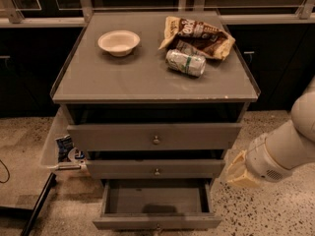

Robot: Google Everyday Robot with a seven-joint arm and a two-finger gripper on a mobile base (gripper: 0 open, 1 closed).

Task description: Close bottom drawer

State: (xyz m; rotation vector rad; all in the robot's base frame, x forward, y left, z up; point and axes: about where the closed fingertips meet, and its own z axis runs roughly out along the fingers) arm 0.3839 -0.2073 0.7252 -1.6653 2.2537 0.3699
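Note:
The bottom drawer (156, 223) of the grey cabinet is pulled out towards me. Its shallow box is open and empty, and its tiny knob sits at the lower edge of the view. The mid-width drawer (156, 169) above it is nearly flush, and the tall top drawer (155, 136) stands out a little. My gripper (239, 171), pale yellow on the end of a white arm, hangs to the right of the cabinet. It is level with the middle drawer, just beside the cabinet's right edge and above the open drawer's right corner. It touches nothing.
On the cabinet top (123, 82) are a white bowl (118, 42), a can lying on its side (185, 62) and a chip bag (199, 36). A clear bin with packets (61, 149) stands on the floor at the left. A dark pole (37, 205) slants at the lower left. Dark cabinets run behind.

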